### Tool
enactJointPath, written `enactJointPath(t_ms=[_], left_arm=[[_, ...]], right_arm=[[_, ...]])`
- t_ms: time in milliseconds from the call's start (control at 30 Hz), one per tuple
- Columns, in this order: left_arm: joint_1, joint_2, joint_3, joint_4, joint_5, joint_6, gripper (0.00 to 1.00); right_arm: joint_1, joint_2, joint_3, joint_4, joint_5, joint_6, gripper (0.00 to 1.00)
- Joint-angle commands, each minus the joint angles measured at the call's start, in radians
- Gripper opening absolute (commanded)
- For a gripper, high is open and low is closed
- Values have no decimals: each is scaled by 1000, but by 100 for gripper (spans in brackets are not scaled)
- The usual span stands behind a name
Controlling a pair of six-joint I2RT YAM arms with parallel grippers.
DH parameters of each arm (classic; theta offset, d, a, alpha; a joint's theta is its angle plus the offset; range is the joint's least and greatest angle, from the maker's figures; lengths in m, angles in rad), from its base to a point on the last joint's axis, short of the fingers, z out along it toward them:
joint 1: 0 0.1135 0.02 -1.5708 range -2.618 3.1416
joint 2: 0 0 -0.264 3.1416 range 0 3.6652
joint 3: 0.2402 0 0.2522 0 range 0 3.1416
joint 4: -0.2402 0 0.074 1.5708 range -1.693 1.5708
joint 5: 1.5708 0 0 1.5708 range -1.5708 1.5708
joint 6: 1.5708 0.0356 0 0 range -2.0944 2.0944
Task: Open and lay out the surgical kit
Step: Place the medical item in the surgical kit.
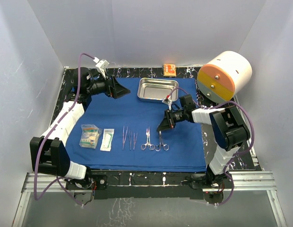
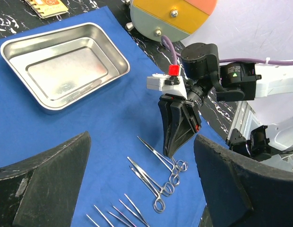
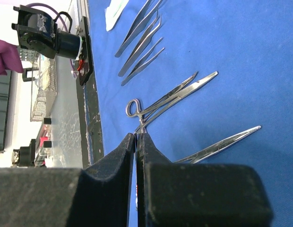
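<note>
Cloth (image 1: pixel 137 113) lay spread flat across the black table (image 1: pixel 65 101). The tray (image 1: pixel 157 89) sat at 12 o'clock on the cloth, near its far edge. A row ran along the 6 o'clock edge. Two packets (image 1: pixel 89 135) lay at 8 o'clock, side by side but apart. The forceps (image 1: pixel 129 138) came next, just left of 6. Two clamps (image 1: pixel 154 141) lay just right of 6, with ring handles toward the near edge and tips pointing to 12. The left gripper (image 1: pixel 122 90) hung at 10 o'clock, just beside the tray's left end. Its jaws were spread wide with nothing between them, and in its wrist view both the tray and the clamps showed through the gap. The right gripper (image 1: pixel 161 127) pointed down toward 7 o'clock, its tip right over the clamps' far ends. Its jaws were pressed flat together, and I could not tell whether the tip touched a clamp. In its own wrist view one clamp's ring showed just beyond the tip, while the other clamp's handle was hidden behind the fingers (image 3: pixel 104 170). That arm's wrist stood between the tray's near right corner and the clamps. Off the cloth, a white-and-orange cylinder (image 1: pixel 224 75) sat at 2 o'clock, close behind the right arm. A small orange box (image 1: pixel 169 70) lay at 12 o'clock past the tray, by the far wall.
</note>
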Motion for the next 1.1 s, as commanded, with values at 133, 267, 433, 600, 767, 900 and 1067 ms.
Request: enactJointPath(t_ms=[133,267,433,600,767,900,1067], left_arm=[[11,-33,-16,54,26,-20,89],[12,-38,-25,62,29,-28,89],[15,-39,-28,74,30,-43,89],[22,-43,-38,86,30,-53,90],[30,-45,-48,99,30,-67,90],[37,-50,-56,107,31,-74,90],[42,-50,-58,117,33,-87,90]], right_arm=[[-14,11,-4,94,-46,48,0],[-19,19,-3,96,-53,53,0],[-26,33,-9,115,-65,90,0],[-34,46,-30,161,-74,137,0],[-42,60,-34,181,-80,155,0],[-48,70,-36,192,-85,163,0],[-51,86,-32,200,-92,178,0]])
